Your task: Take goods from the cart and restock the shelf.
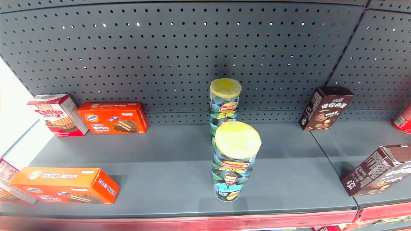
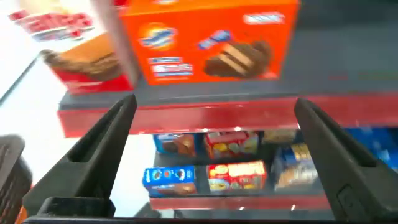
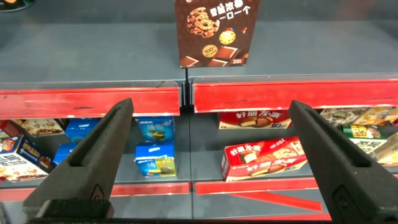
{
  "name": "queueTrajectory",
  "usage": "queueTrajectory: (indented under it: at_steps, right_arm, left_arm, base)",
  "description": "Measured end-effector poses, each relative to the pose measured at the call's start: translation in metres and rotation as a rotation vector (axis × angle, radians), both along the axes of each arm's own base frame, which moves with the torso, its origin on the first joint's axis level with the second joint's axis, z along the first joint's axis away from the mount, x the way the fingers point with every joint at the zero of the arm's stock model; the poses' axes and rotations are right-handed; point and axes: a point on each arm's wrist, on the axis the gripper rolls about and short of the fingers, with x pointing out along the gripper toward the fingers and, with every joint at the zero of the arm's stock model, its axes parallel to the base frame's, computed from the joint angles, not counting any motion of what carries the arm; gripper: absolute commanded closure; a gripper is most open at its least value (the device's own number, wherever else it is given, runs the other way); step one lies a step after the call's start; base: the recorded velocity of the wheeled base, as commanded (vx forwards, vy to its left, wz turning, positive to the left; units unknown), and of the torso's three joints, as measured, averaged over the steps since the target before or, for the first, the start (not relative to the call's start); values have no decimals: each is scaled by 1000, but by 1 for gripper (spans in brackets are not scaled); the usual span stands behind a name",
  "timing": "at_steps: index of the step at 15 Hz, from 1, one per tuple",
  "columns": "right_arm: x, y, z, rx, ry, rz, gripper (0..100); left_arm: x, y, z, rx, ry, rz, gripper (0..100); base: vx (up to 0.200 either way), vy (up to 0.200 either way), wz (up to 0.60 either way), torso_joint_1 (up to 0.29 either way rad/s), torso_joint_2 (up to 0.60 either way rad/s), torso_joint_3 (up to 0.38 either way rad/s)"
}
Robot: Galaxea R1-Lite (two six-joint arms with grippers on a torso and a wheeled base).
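Two cylindrical chip tubes with smooth yellow lids stand mid-shelf on the matte grey shelf (image 1: 167, 173); the rear tube (image 1: 224, 102), at 12 o'clock of the front tube (image 1: 234, 160), is partly hidden by it; a red can (image 1: 403, 119) at 3 o'clock is cut off at the edge; my left gripper (image 2: 211, 155) and right gripper (image 3: 211, 162) face the shelf's red lip, jaws released, empty.

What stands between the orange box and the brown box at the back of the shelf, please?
The rear chip can, upright with a yellow lid, stands between them, with bare shelf on either side; the head view shows this.
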Motion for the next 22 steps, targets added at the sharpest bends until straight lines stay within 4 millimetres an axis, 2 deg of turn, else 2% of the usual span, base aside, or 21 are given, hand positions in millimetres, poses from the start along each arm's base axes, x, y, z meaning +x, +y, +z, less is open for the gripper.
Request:
queueTrajectory:
  at_steps: [3, 22]
  right_arm:
    - [0, 0, 0, 0, 0, 0, 0]
    - [0, 0, 0, 0, 0, -3, 0]
  left_arm:
    - [0, -2, -3, 27, 46, -99, 0]
    - [0, -2, -3, -47, 30, -81, 0]
  base:
    - [0, 0, 0, 0, 0, 0]
    - [0, -11, 0, 0, 1, 0]
